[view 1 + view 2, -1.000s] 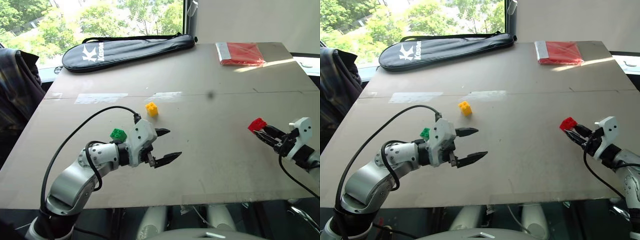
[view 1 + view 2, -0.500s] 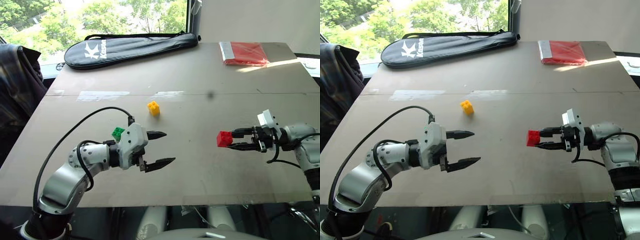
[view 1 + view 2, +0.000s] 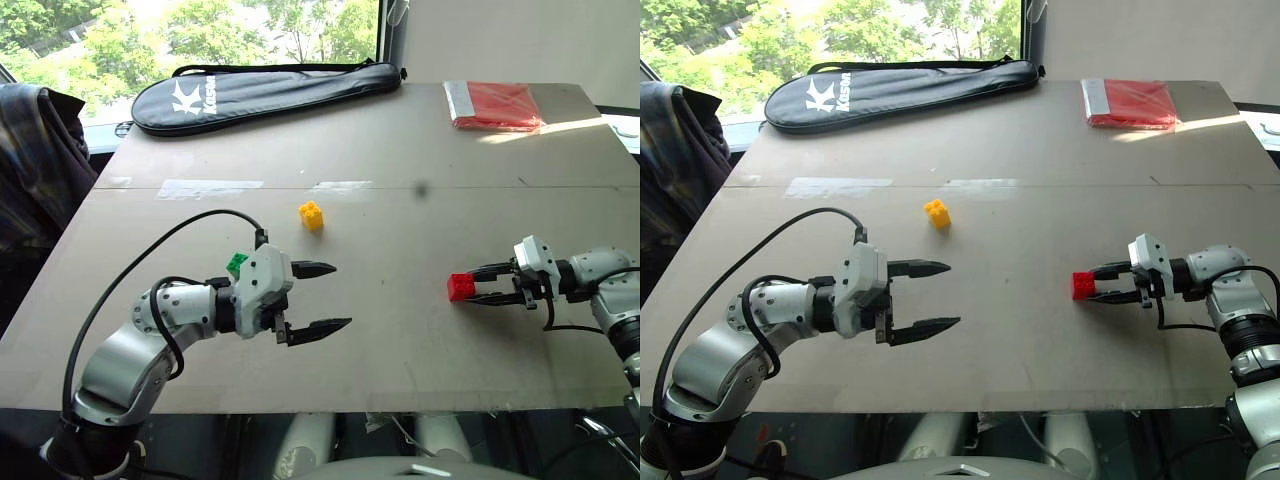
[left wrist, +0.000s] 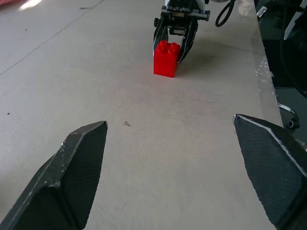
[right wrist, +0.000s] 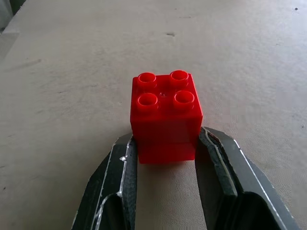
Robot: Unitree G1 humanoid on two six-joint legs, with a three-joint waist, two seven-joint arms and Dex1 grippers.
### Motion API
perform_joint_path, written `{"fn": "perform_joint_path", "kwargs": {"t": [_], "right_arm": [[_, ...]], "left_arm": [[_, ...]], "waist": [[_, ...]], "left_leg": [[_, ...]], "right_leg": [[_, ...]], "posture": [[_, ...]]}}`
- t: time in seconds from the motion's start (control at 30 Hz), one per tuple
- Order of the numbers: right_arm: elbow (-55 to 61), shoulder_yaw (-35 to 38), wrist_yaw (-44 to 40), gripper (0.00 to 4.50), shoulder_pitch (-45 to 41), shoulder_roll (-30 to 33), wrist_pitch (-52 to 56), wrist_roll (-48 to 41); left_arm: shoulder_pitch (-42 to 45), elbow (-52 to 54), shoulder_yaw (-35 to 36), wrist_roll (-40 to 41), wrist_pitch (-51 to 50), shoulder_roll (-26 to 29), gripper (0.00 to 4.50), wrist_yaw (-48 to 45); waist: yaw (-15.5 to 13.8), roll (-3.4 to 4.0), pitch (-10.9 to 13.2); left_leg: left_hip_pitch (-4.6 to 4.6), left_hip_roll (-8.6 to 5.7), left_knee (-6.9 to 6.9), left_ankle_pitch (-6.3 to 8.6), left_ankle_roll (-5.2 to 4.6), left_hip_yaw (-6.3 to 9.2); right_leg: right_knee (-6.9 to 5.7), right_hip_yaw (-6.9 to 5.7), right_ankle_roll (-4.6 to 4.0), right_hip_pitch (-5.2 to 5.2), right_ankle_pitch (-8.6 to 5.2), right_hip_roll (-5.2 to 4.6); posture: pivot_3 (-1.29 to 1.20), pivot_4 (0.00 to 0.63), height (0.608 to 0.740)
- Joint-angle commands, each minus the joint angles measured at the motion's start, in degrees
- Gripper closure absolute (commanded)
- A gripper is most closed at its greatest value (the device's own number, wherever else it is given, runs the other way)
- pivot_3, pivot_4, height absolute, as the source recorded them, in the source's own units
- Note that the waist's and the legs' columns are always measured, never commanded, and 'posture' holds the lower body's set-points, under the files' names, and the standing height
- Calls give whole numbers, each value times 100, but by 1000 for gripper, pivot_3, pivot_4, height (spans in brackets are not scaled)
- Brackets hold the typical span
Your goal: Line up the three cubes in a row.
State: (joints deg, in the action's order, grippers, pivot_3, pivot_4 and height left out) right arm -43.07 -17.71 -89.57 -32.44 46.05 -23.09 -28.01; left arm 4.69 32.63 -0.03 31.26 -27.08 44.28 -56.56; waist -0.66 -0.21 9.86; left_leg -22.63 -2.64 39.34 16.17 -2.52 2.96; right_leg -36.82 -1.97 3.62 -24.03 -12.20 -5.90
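While our right hand point(image 3: 478, 288) grips the red cube point(image 3: 461, 287) between its two fingers, the cube sits upright, studs on top, low at the surface point(image 3: 400, 150) on our right side; the left wrist view shows its base at the board, though we cannot tell whether it rests there or hangs just above. Our left hand point(image 3: 322, 296) hovers over the left part of the surface with its fingers spread wide and nothing between them, pointing toward the red cube, well apart from it. Our green cube point(image 3: 237, 264) peeks out just behind the left wrist, partly hidden by it. Our yellow cube point(image 3: 312, 215) stands alone near the middle, beyond the left hand and apart from the other two. Along the far edge lie a black racket bag point(image 3: 270, 90) and a red packet point(image 3: 495, 104).
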Motion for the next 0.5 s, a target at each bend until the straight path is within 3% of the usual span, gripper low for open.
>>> {"fn": "perform_joint_path", "kwargs": {"t": [0.03, 0.1, 0.5], "right_arm": [[-335, -103, -293, 3292, -166, 20, -633, -132], [-318, -160, -293, 3292, -185, -10, -644, -525], [-844, -449, -293, 3292, -551, -15, -693, -719]], "left_arm": [[116, 77, 70, 18, 185, 37, 192, -93], [155, 35, 51, 1, 207, 27, 192, -118], [66, 13, 27, -60, 316, 33, 192, -185]], "waist": [[-1, 0, 0], [-4, 0, 0], [9, 3, 2]], "left_leg": [[0, 0, 0, 0, 0, -1], [1, 0, 2, -1, 0, 2], [1, 2, 1, -1, 1, 2]], "right_leg": [[0, 0, -3, 0, 2, 1], [-2, -2, -5, 1, 3, 4], [-2, 0, -6, -1, 3, 0]], "posture": [[0, 150, 694], [0, 150, 694], [0, 150, 694]]}}
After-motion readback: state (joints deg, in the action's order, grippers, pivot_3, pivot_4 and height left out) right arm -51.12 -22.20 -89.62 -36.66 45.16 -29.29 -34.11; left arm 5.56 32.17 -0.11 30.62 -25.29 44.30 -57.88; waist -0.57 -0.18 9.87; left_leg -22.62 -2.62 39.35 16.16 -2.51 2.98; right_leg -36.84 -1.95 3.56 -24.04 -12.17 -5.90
